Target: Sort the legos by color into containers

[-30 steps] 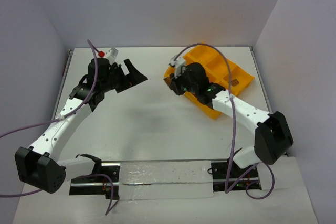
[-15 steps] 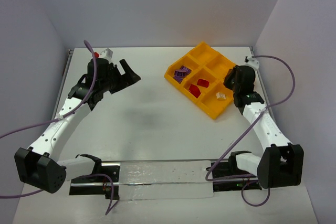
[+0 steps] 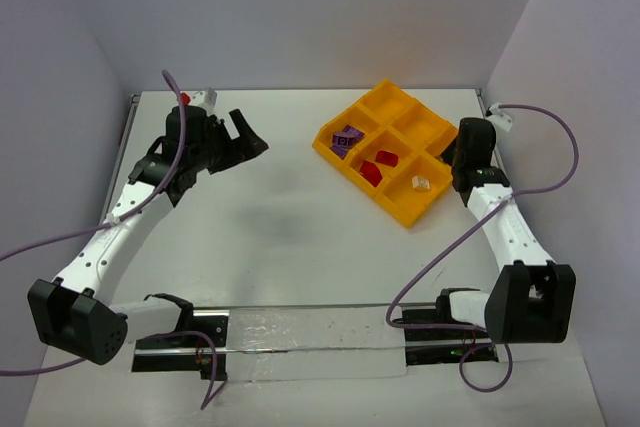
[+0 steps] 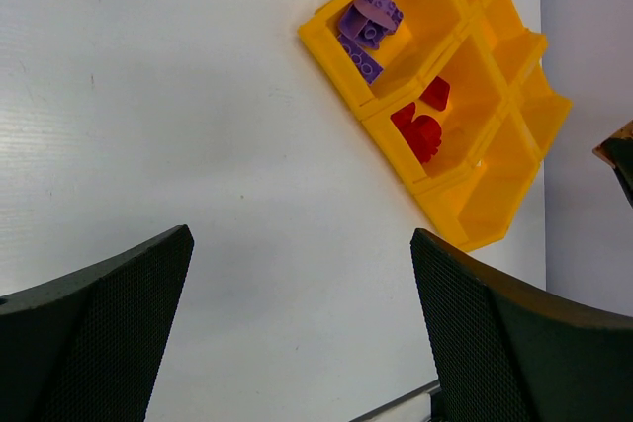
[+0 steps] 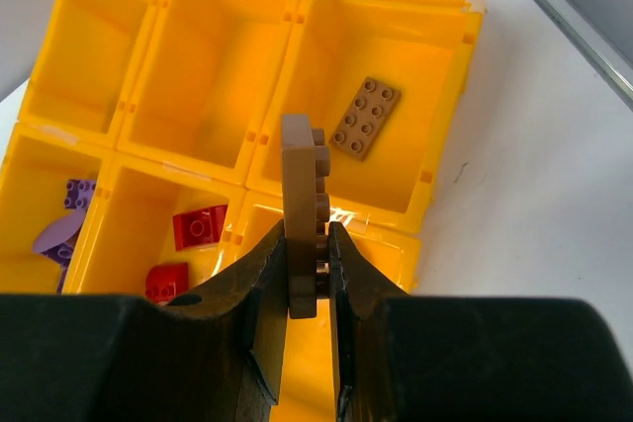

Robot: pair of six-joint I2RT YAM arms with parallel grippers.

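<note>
The orange-yellow tray [image 3: 398, 213] lies at the back right of the table. Its compartments hold purple legos [image 3: 347, 137], red legos [image 3: 378, 165] and a white lego [image 3: 420, 183]. My right gripper [image 5: 307, 234] is shut on a brown lego [image 5: 300, 185], held on edge above the tray's near right part [image 5: 443, 116]. Another brown lego [image 5: 366, 119] lies flat in the far right compartment. Purple legos [image 5: 61, 219] and red legos [image 5: 201, 226] show to the left. My left gripper [image 4: 302, 244] is open and empty, above the bare table left of the tray [image 4: 326, 51].
White walls close in the table at the back and both sides. The table's right edge [image 5: 564, 17] runs close beside the tray. A metal rail [image 3: 300, 332] lies along the front edge between the arm bases. Purple cables hang off both arms.
My right arm swung from over the tray's left side to its right side, uncovering the compartments. The left arm has hardly moved.
</note>
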